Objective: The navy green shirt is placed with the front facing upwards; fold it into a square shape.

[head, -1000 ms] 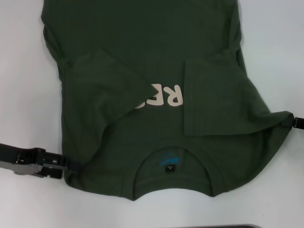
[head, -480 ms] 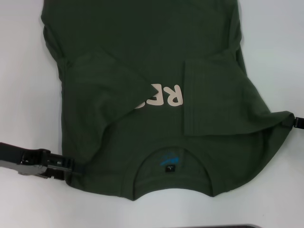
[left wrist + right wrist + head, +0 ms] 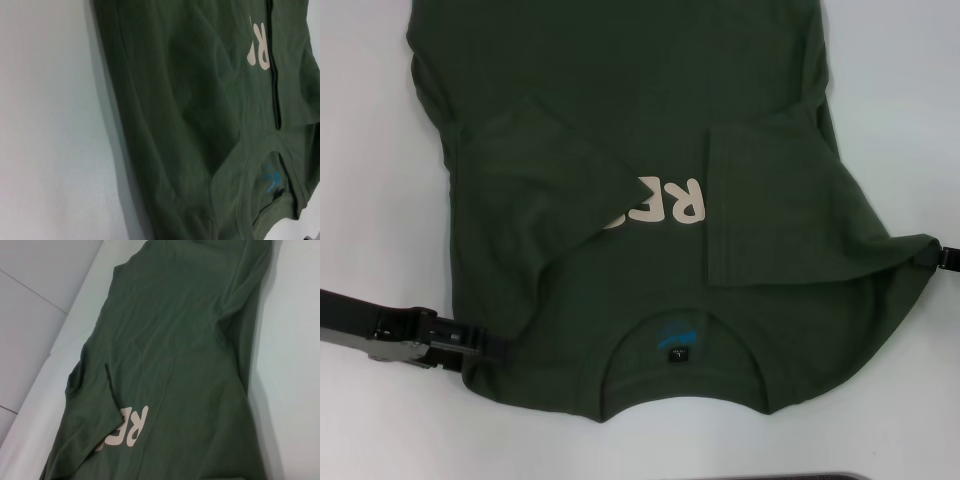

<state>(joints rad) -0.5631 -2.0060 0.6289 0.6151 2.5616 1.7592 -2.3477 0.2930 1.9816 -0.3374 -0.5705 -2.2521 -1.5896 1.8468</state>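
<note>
The navy green shirt (image 3: 640, 100) lies flat on the white table, front up, collar (image 3: 680, 400) toward me with its small tag (image 3: 677, 353). Both sleeves (image 3: 540, 180) (image 3: 760, 210) are folded in over the chest and partly cover the cream letters (image 3: 670, 203). My left gripper (image 3: 485, 345) sits at the shirt's shoulder edge on the left. My right gripper (image 3: 932, 258) holds the other shoulder corner, which is drawn out to a point. The shirt takes up much of the left wrist view (image 3: 190, 125) and the right wrist view (image 3: 185, 340).
Bare white table (image 3: 370, 150) lies on both sides of the shirt. A dark strip (image 3: 780, 477) shows at the near edge. In the right wrist view a pale wall panel (image 3: 40, 290) runs along the table's far side.
My left gripper has moved right, slightly further over the shirt's shoulder edge. The right gripper and the shirt have stayed where they were.
</note>
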